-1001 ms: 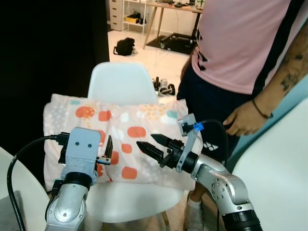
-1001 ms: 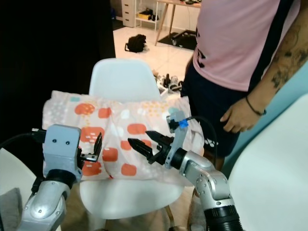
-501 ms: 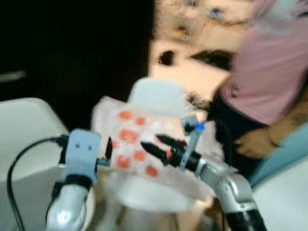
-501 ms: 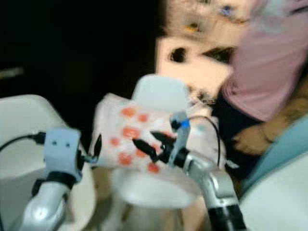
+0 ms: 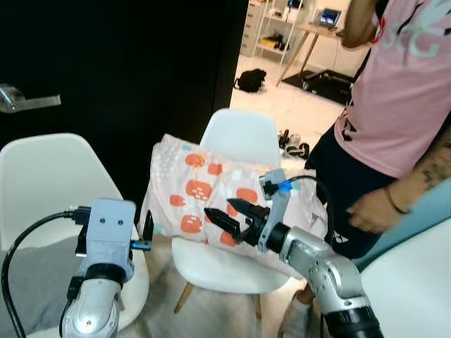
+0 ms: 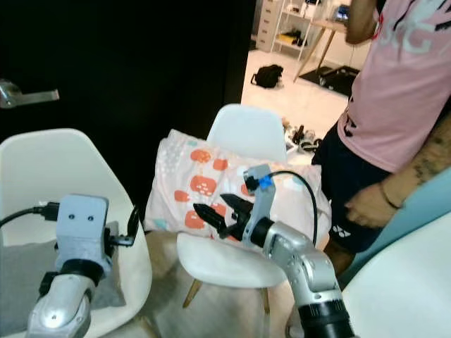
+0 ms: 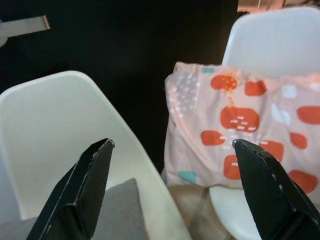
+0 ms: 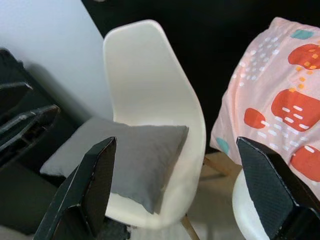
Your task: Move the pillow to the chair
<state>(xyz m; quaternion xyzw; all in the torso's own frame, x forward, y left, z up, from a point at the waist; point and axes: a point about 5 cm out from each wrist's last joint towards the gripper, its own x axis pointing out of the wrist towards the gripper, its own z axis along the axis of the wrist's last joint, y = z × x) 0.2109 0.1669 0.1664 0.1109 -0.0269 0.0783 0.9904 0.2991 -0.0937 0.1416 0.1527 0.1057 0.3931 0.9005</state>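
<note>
The pink pillow (image 5: 201, 189) with orange patches lies across the seat of a white chair (image 5: 242, 132), leaning on its backrest. My right gripper (image 5: 223, 210) hovers open just in front of the pillow's lower edge, holding nothing. My left gripper (image 5: 148, 227) is open too, off the pillow's left side, between this chair and a second white chair (image 5: 49, 165). The left wrist view looks between its fingers (image 7: 90, 175) at the pillow (image 7: 240, 120).
The second white chair, on the left, holds a grey cushion (image 8: 125, 150). A person in a pink shirt (image 5: 398, 91) stands close on the right of the pillow chair. A black door with a handle (image 5: 25, 98) is behind. A white surface (image 5: 416, 282) fills the near right.
The camera has pulled back and swung left, bringing the second chair with its grey cushion into view. The pillow still lies on the chair and both grippers stay open.
</note>
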